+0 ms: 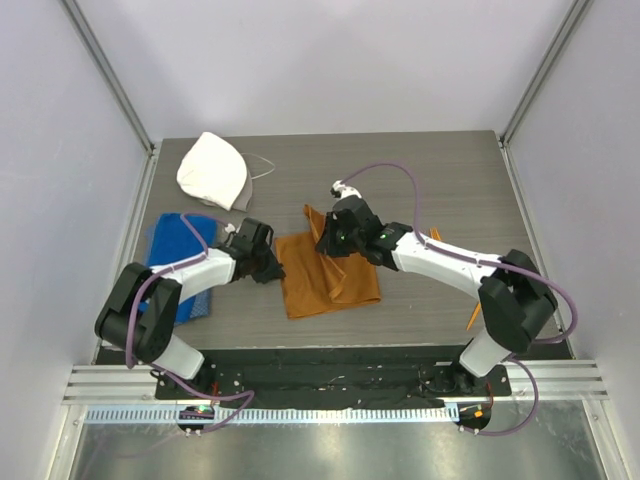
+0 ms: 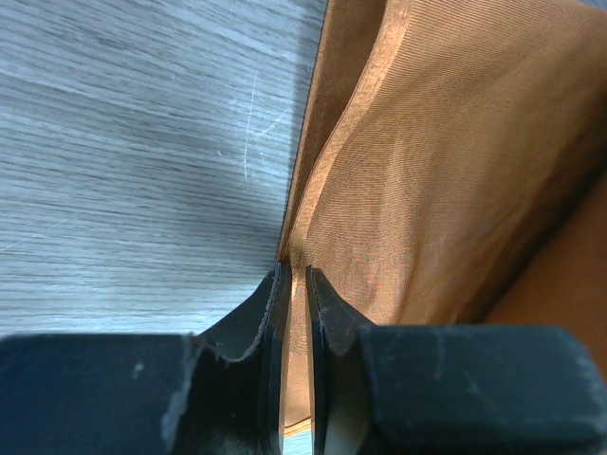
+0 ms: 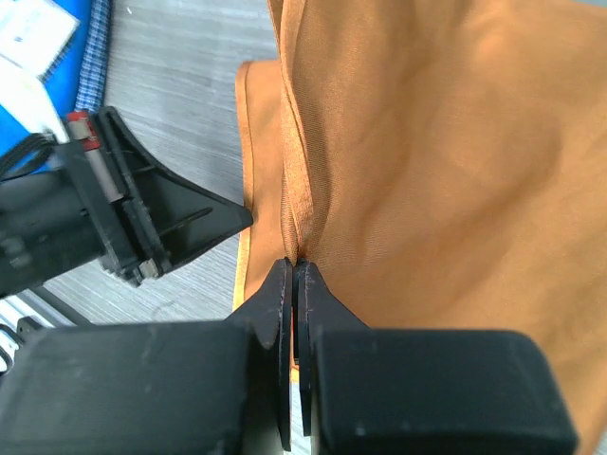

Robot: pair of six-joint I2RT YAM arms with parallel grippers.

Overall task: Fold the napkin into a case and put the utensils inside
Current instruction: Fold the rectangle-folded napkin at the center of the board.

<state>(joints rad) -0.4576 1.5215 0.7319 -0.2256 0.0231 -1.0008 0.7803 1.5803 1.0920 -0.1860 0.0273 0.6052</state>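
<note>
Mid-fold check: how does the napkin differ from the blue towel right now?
The napkin is rust-orange; the blue towel is blue. The napkin lies mid-table, while the blue towel lies at the left, partly under the left arm. The left gripper and right gripper both pinch the napkin, whereas neither holds the blue towel. Both are soft cloths on the table.

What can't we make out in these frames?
Utensils: top view, only orange slivers show beside the right arm; too small to tell fork from spoon.
Blue towel: top view, the left arm crosses it.
Napkin: top view, the left end effector and right end effector cover its pinched edges; wrist views crop it, so layer count is unclear.
</note>
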